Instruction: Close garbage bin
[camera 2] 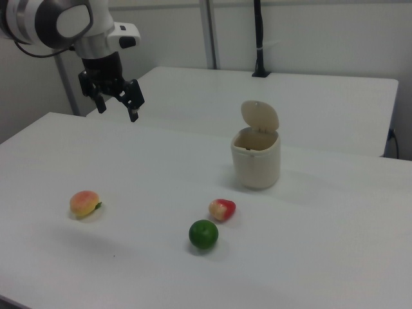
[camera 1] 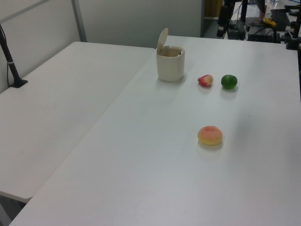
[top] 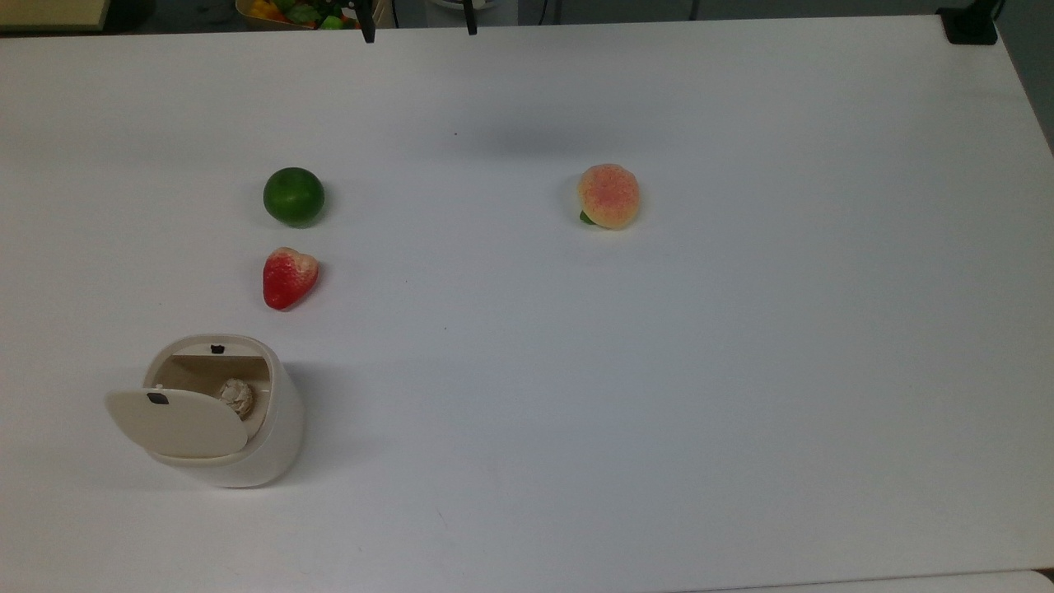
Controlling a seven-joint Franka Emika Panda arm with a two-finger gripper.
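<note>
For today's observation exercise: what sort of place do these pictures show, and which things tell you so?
Probably a robotics lab or test room. A robot arm's gripper hangs open above a plain white table, which bears toy-like fruit such as a strawberry and an open garbage bin.
</note>
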